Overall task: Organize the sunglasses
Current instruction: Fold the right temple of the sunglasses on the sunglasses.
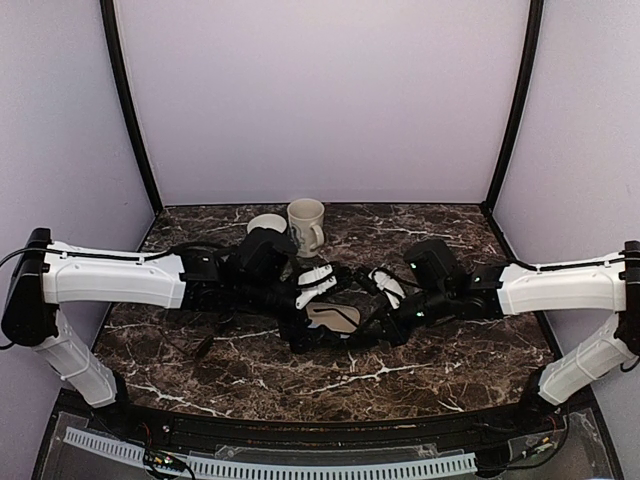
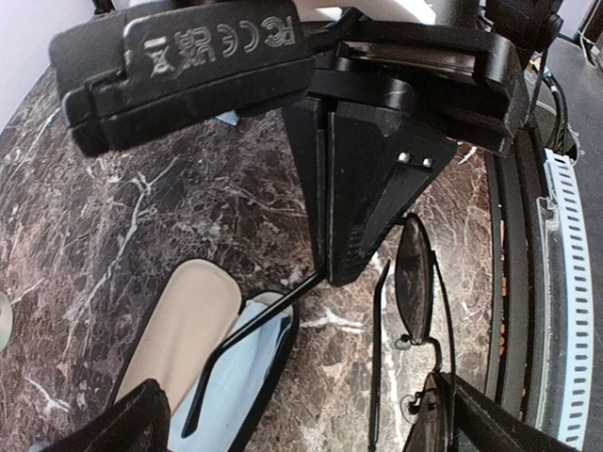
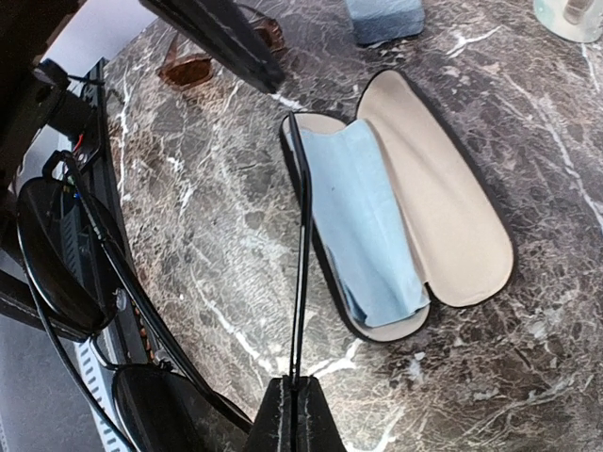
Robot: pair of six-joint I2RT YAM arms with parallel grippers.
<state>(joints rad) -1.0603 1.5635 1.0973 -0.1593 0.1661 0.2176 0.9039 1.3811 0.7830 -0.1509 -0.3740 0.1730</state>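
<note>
Closest to you, by the near edge of the table [image 1: 200,380], the two dark lenses of the black sunglasses [image 3: 57,264] showed beside the rim in the right wrist view. I could not tell whether they rested on the marble or hung above it. Your right gripper [image 3: 294,400] was pinched shut on one thin temple arm, close to the frame. That arm stretched straight away from the fingers, with its tip over the rim of the open case [image 3: 452,217].

The case lay flat on the marble, beige lining up, with a blue cloth [image 3: 363,226] in its tray. Over it, your left gripper [image 1: 315,285] stood with its fingers spread wide and gripped nothing. The stretched temple arm lay in the gap between them, and I could not tell whether it touched either finger.

Further off to your left, the brownish sunglasses [image 3: 193,61] sat on the marble, well apart from the case. A grey-blue block-like thing lay to the left of the open case. Farthest back, a mug [image 1: 306,225] stood just beside a white bowl [image 1: 265,222].
</note>
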